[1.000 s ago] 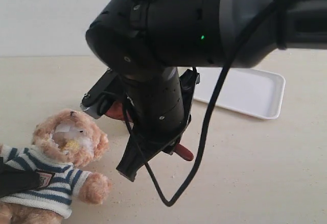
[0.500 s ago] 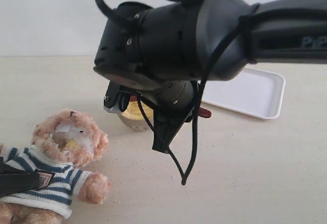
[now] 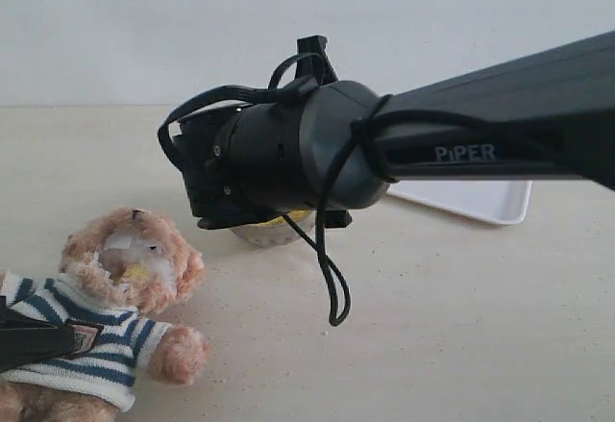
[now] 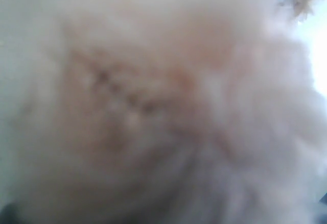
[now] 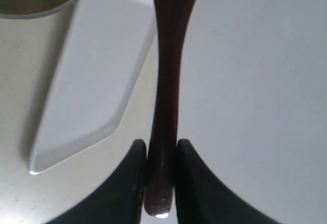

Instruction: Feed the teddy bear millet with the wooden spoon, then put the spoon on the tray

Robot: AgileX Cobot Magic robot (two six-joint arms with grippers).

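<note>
The teddy bear (image 3: 130, 273) lies at the front left in its striped sweater, and its blurred fur (image 4: 153, 101) fills the left wrist view. A dark part of my left gripper (image 3: 29, 340) rests across the sweater, its jaws hidden. My right arm (image 3: 279, 162) reaches in from the right over the metal bowl (image 3: 261, 235) of millet (image 3: 291, 217). My right gripper (image 5: 161, 157) is shut on the handle end of the wooden spoon (image 5: 166, 81); the spoon's bowl is out of frame. The white tray (image 3: 485, 201) lies at the back right, and the tray (image 5: 97, 81) shows beside the handle.
The metal bowl's rim (image 5: 46, 7) with millet sits at a corner of the right wrist view. A loose black cable (image 3: 332, 287) hangs from the right arm above the table. A pale wall stands behind the beige table (image 3: 461, 326).
My right wrist has swung up from pointing down near the bear to lying level over the bowl. The spoon's red tip, seen earlier in the exterior view, is now hidden.
</note>
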